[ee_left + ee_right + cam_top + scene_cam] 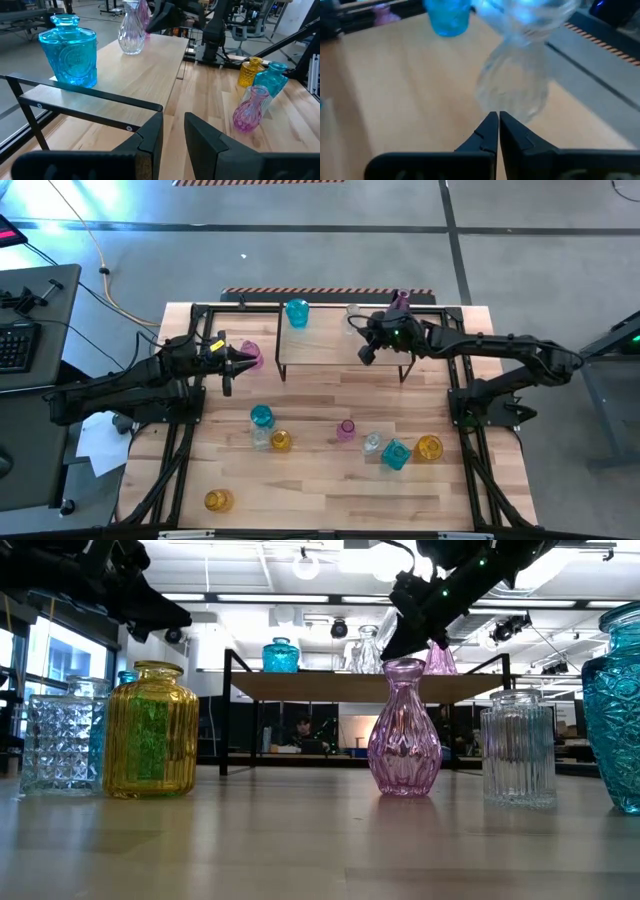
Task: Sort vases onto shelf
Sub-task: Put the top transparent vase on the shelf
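The shelf (340,345) stands at the table's far middle. On its board rest a teal-blue vase (297,313), a clear vase (512,82) and, at the far right corner, a pink one (400,300). My right gripper (498,120) is shut above the shelf, its tips right at the clear vase's lower body (131,30). My left gripper (172,132) hovers open by the shelf's left end with nothing between its fingers. A pink vase (250,355) stands on the table beside it. My right gripper's shut fingertips (491,122) come slanting down from the table's right, up against the clear vase's lower body (520,107). Whether they touch it I cannot tell. The vase stands on the shelf board.
Several vases stand on the table in front of the shelf: teal (261,417), amber (281,441), pink-purple (345,430), clear (371,443), teal (395,454), amber (428,447). One amber vase (218,500) stands alone near the front left corner. The shelf's black legs (30,120) stand close before my left gripper.
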